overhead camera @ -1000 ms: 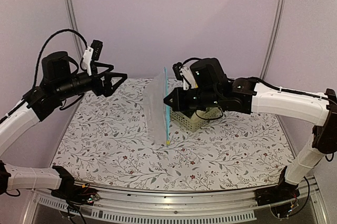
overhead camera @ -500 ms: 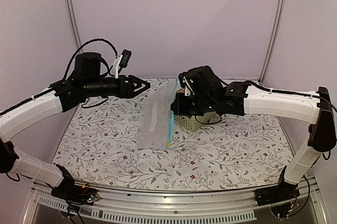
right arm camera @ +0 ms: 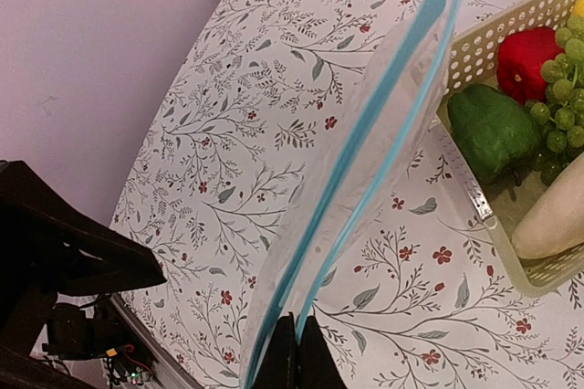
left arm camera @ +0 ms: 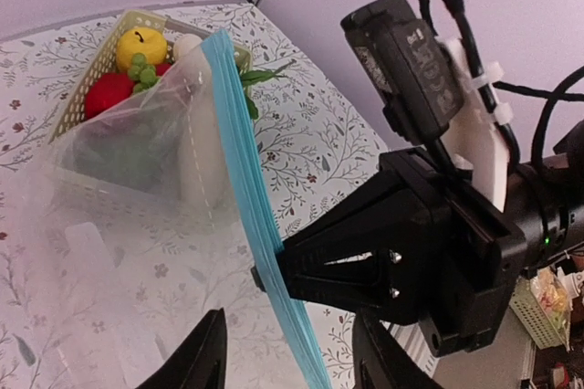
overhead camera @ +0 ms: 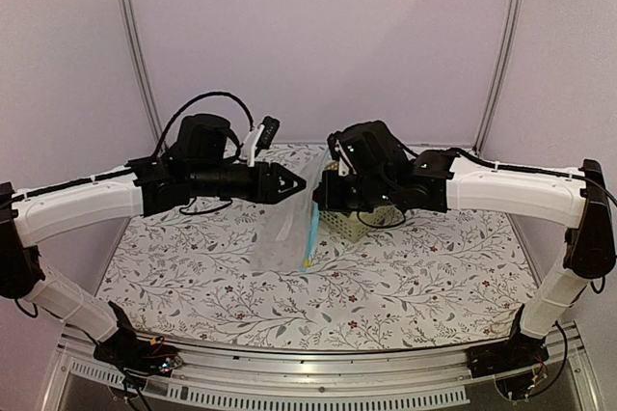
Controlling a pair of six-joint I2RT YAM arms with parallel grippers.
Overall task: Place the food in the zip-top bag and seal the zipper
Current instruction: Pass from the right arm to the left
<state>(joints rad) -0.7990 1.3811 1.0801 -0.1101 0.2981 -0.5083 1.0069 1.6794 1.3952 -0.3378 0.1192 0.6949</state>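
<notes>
Left arm has swung in from the far left over the last second. The left gripper point(overhead camera: 292, 182) is now right at the bag point(overhead camera: 281, 228), and its jaws have narrowed from wide. In the left wrist view its fingers point(left arm camera: 212, 357) are still apart, with the zipper point(left arm camera: 245, 165) running between them and no contact visible: unclenched, not holding anything. The right gripper point(overhead camera: 319, 195) is pinched tight on the zipper point(right arm camera: 388, 124) near its middle and hasn't moved in the last half second. Before that it came down, so the bag now hangs tilted with its lower edge above the table point(overhead camera: 193, 276), just left of the basket point(overhead camera: 349, 224). Looks like the left is about to take the other lip to pull the mouth open, so loading hasn't started. All the food is in the basket: a red piece point(left arm camera: 108, 94), yellow apple point(left arm camera: 141, 46), green grapes point(right arm camera: 561, 106), a smooth green piece point(right arm camera: 493, 129) and the white radish point(right arm camera: 557, 215). The bag is thin, floppy, see-through film that creases and sags, and its only firm line is the straight light-blue strip. The basket is rigid pale lattice plastic and the food is glossy hard toy plastic, mostly rounded. The tablecloth is a flat floral print.
</notes>
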